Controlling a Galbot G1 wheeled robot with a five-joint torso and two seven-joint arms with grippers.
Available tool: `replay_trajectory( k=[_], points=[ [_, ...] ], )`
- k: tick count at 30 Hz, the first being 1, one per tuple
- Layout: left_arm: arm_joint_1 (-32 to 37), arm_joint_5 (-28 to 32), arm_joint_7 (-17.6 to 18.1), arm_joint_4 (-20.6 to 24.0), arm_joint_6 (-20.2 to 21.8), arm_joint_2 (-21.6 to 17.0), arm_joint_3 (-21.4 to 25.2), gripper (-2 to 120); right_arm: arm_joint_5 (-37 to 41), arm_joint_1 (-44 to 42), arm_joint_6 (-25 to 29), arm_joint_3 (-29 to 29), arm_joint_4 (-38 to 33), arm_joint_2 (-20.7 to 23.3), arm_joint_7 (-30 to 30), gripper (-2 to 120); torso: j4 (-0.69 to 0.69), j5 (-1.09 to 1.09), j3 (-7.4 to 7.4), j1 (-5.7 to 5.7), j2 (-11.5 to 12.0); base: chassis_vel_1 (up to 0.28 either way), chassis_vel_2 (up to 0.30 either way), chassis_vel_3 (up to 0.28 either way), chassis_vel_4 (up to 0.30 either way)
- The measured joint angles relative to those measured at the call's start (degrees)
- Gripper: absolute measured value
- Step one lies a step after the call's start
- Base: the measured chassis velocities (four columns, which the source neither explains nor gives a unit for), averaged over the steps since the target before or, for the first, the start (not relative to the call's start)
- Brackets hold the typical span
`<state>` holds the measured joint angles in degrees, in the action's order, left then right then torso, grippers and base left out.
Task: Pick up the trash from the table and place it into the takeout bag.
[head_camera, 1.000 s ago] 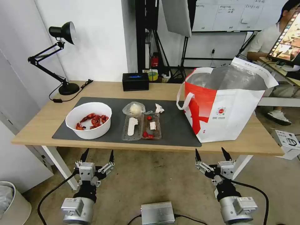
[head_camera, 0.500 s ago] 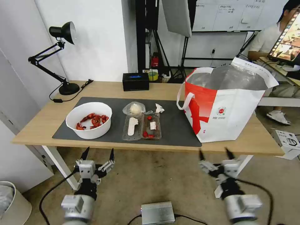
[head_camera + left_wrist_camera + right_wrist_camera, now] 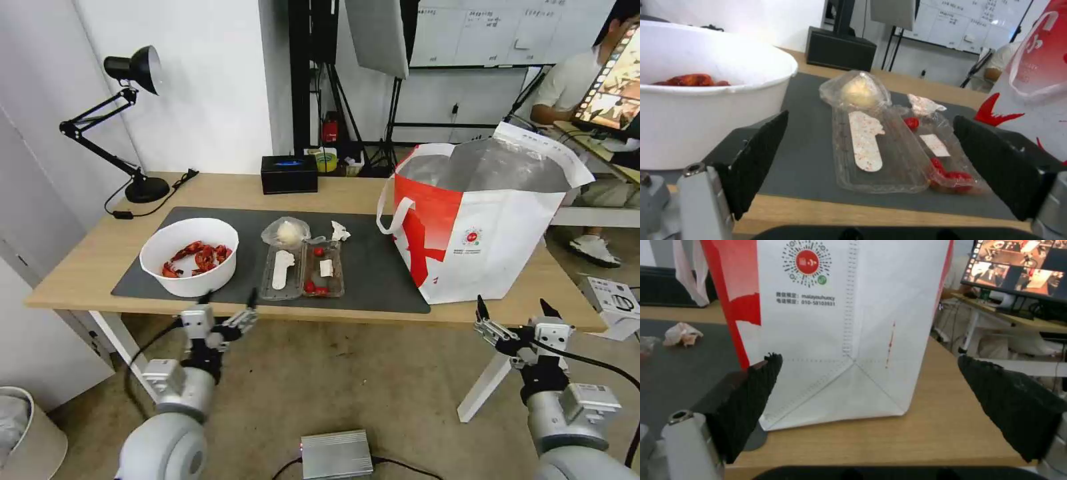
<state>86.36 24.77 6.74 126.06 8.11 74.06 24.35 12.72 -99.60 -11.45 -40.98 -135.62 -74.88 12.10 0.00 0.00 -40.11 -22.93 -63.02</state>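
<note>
On the dark mat [image 3: 373, 267] of the table [image 3: 87, 267] lies the trash. It is a white bowl [image 3: 190, 257] [image 3: 706, 100] of red shells, a clear clamshell tray [image 3: 303, 270] [image 3: 880, 150], a small clear bag with a white lump [image 3: 287, 232] [image 3: 858, 90] and a crumpled napkin [image 3: 339, 231] [image 3: 922, 104] [image 3: 682, 334]. The takeout bag [image 3: 480, 227] [image 3: 840, 323] stands open at the table's right end. My left gripper [image 3: 231, 295] [image 3: 870, 117] is open at the front edge, facing the tray. My right gripper [image 3: 511, 305] [image 3: 869, 358] is open at the front edge, facing the takeout bag.
A black tissue box [image 3: 289, 173] sits at the table's back. A black desk lamp [image 3: 133, 120] stands at the back left. On the floor are a grey box [image 3: 335, 453], a white bin [image 3: 27, 427] and a carton [image 3: 617, 303].
Both arms have moved forward to the table's front edge. The left gripper shifted slightly right, the right gripper further right. Nothing on the table has moved.
</note>
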Motion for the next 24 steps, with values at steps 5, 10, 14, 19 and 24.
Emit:
replay_trajectory(
  k=[5,10,14,19,24],
  points=[
    [0.9,0.2,-0.2,0.5,-0.2,0.3,0.8,100,0.1,0.8,0.7,1.6,0.2,0.2,-0.4,100,0.00,0.00,0.00,0.00,0.0,0.000,0.000,0.000,0.000],
    [1.6,0.4,-0.2,1.6,-0.2,0.7,1.7,100,-0.5,1.4,0.9,3.9,0.2,0.2,-0.7,100,0.00,0.00,0.01,0.00,0.0,0.000,0.000,0.000,0.000],
    [2.0,0.6,-0.2,2.1,-0.2,0.7,2.7,100,-1.4,1.4,1.7,5.4,0.2,0.1,-1.2,100,0.00,-0.01,0.00,0.01,0.0,0.000,0.000,0.000,0.000],
    [2.5,0.8,-0.2,2.5,-0.2,0.7,3.4,100,-2.1,1.4,2.3,6.6,0.3,-0.1,-1.6,100,0.00,0.00,0.01,0.00,0.0,0.000,0.000,0.000,0.000],
    [3.1,0.8,-0.5,2.9,-0.2,0.6,3.6,100,-2.6,1.4,2.9,7.4,0.4,-0.1,-1.9,100,0.00,-0.01,0.01,0.01,0.0,0.000,0.000,0.000,0.000]
  ],
)
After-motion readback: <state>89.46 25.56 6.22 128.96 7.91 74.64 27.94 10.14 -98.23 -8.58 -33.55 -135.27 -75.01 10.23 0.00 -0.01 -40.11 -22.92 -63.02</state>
